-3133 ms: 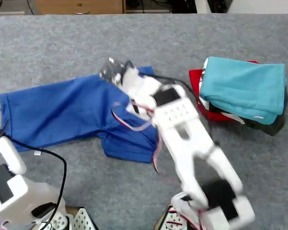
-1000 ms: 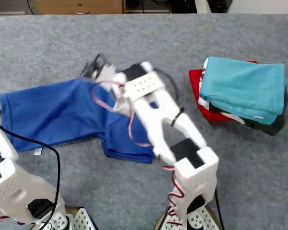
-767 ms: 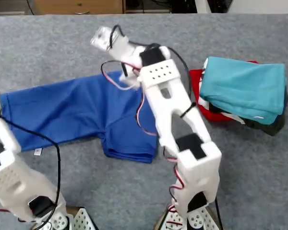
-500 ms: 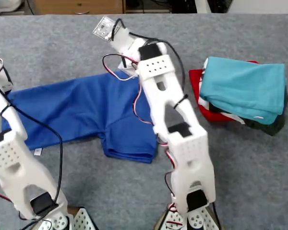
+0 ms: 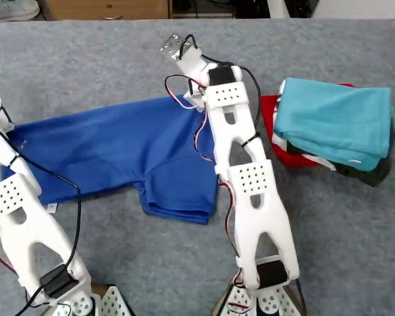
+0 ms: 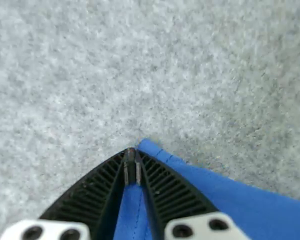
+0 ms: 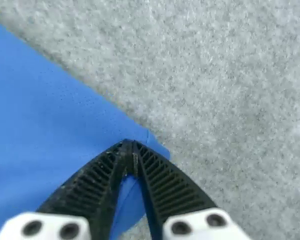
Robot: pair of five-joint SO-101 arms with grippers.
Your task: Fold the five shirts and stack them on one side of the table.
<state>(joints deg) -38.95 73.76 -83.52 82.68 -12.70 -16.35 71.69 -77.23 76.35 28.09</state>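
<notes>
A blue shirt (image 5: 112,158) lies spread across the left middle of the grey table (image 5: 85,59), one part folded over at its near edge. My right gripper (image 5: 196,99) is shut on the shirt's far right corner (image 7: 140,137), fingers (image 7: 160,185) meeting over the cloth. At the shirt's left end, my left gripper (image 5: 10,135) is shut on the far left corner (image 6: 147,147); blue cloth (image 6: 132,210) shows between its fingers (image 6: 165,185). Folded shirts are stacked at the right: a teal one (image 5: 332,122) on top, red (image 5: 270,118) and dark ones (image 5: 375,172) beneath.
Both arm bases (image 5: 257,296) stand at the near table edge, and the long right arm (image 5: 240,164) lies over the shirt's right side. Wooden furniture (image 5: 105,8) runs behind the far edge. Bare grey felt lies beyond the shirt and near the front right.
Both arms stretched out toward the far side. The right gripper swung right to the shirt's far right corner, the left came up to its left end. The shirt still lies much as before.
</notes>
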